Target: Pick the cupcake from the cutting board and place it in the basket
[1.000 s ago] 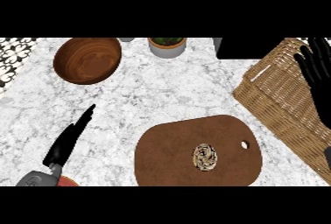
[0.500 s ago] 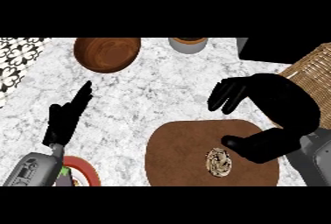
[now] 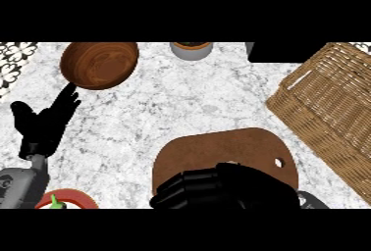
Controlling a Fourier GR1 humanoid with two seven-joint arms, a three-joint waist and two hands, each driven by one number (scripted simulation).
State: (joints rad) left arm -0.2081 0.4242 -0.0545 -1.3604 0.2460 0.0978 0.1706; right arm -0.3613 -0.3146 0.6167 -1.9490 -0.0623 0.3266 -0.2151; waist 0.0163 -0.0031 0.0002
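From the head view, the right hand [image 3: 225,188] lies over the near part of the brown cutting board [image 3: 246,147], fingers curled downward. The cupcake is hidden beneath it, so whether it is grasped I cannot tell. The wicker basket [image 3: 326,98] holds no cupcake, so the lift and placing seem left. The left hand [image 3: 45,125] rests open at the left. No writing is readable.
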